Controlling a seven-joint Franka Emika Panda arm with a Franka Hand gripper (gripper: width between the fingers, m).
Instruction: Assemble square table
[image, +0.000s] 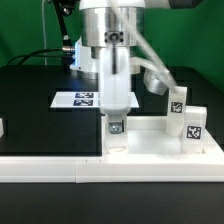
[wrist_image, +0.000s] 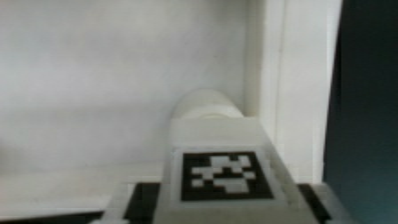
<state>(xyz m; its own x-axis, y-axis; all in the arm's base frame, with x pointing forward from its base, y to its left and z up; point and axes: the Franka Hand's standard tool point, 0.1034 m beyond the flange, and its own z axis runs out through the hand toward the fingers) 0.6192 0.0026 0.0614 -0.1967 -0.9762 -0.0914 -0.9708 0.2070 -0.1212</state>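
The square table's white tray-like top lies by the front rail. My gripper hangs straight down over the top's corner on the exterior view's left and is shut on a white leg block with a black-white tag. In the wrist view that leg points at the top's flat inside, close to its raised rim, with dark fingers on both sides of it. Whether the leg touches the top I cannot tell. Two more tagged legs stand upright at the top's side on the exterior view's right.
The marker board lies flat on the black table behind the gripper. A long white border rail runs along the front. A small white piece shows at the exterior view's left edge. Cables hang behind the arm.
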